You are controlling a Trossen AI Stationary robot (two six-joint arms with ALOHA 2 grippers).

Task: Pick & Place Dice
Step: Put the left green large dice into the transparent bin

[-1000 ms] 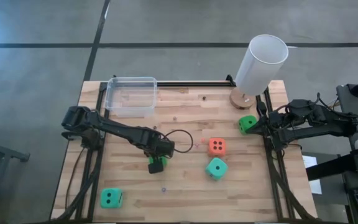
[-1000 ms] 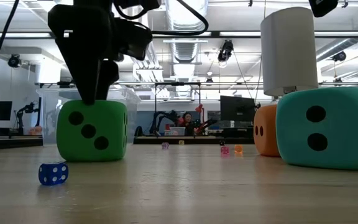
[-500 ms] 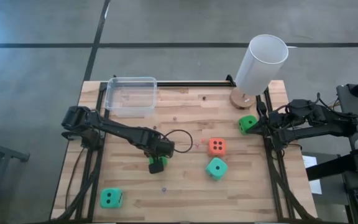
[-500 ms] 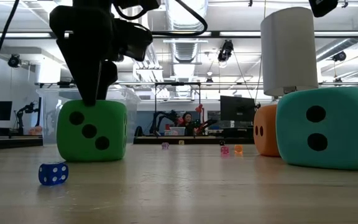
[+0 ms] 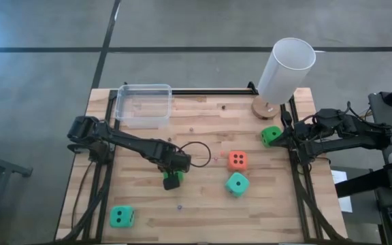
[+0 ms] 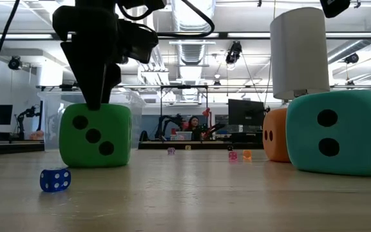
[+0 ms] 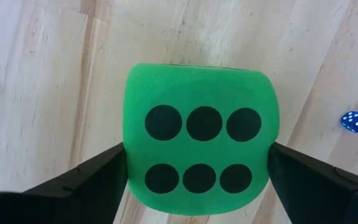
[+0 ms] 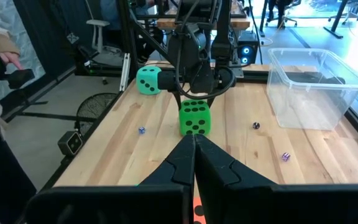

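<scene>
High view: The left gripper (image 5: 172, 178) stood over a green die (image 5: 173, 182) near the middle of the wooden table (image 5: 203, 211), with the clear plastic tub (image 5: 143, 104) well beyond it. An orange die (image 5: 237, 160) and a teal die (image 5: 237, 184) lay apart to its right, and another teal die (image 5: 121, 216) sat well apart near the table's front edge. The right gripper (image 5: 282, 137) waited at the table's far side, next to a second green die (image 5: 271, 135).

Low view: The dark gripper reached down from above onto the top of the green die (image 6: 95, 136), which rested flat on the table. A small blue die (image 6: 55, 180) lay just beside it.

Left wrist view: The fingers (image 7: 89, 183) flanked the six-pip face (image 7: 201, 140), one at each side, spread wide and bracketing the die; a firm clamp could not be confirmed.

Right wrist view: The right gripper's (image 8: 194, 146) fingers were pressed together, empty.

Risk: The soft cube might squash or twist if squeezed off-centre, and could slip out on lifting if the grip stayed shallow.
</scene>
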